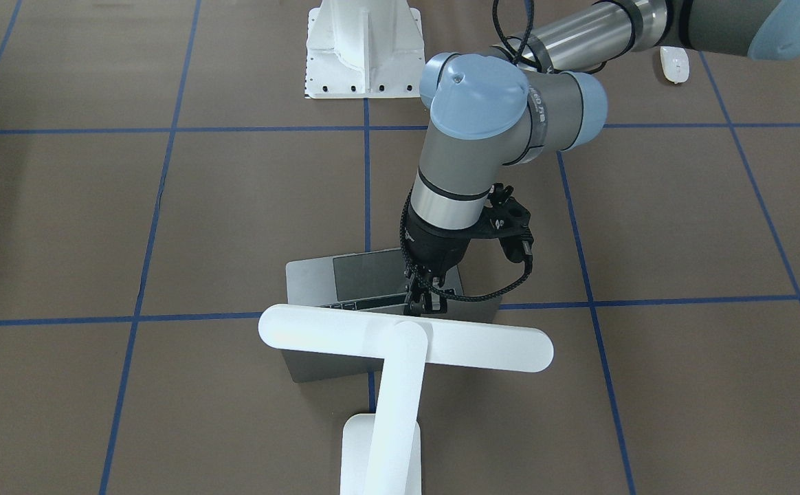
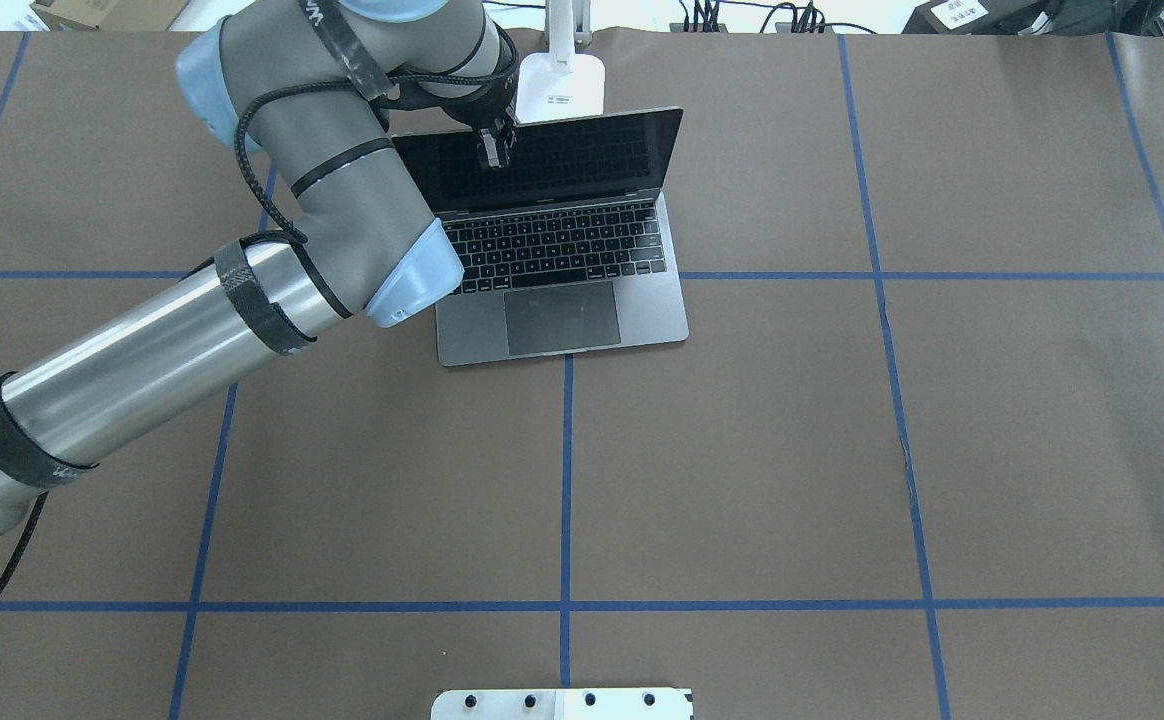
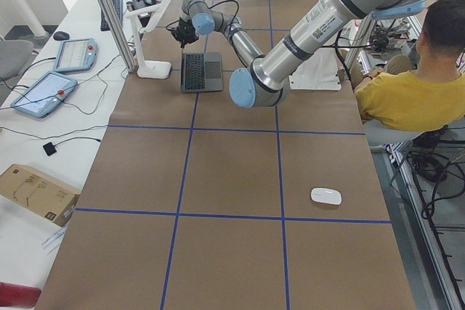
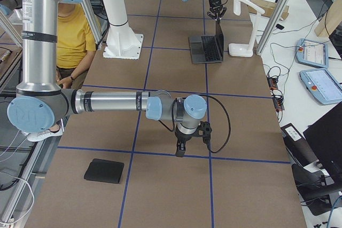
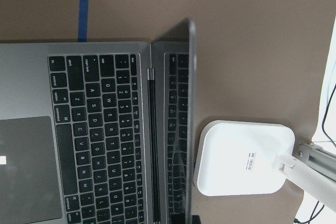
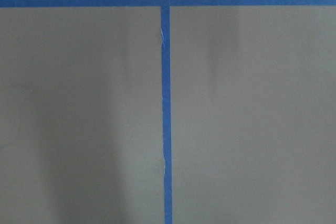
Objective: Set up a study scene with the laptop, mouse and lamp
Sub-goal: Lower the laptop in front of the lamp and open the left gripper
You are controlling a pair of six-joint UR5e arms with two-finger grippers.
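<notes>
The grey laptop (image 2: 562,320) stands open at the far middle of the table, its screen towards the robot. My left gripper (image 2: 495,150) comes down on the lid's top edge, fingers close together, pinching it. In the front view the left gripper (image 1: 426,302) sits just behind the lamp's head (image 1: 407,344). The white lamp's base (image 2: 560,88) stands right behind the lid, also in the left wrist view (image 5: 241,158). The white mouse (image 3: 326,196) lies far off on the robot's left side. My right gripper (image 4: 180,150) hangs over bare table; I cannot tell if it is open.
The white bolted pedestal (image 1: 363,48) stands at the robot's edge of the table. A flat black pad (image 4: 104,171) lies near the table's right end. A person in a yellow shirt (image 3: 407,92) sits beside the robot. Blue tape lines grid the brown table (image 2: 742,450).
</notes>
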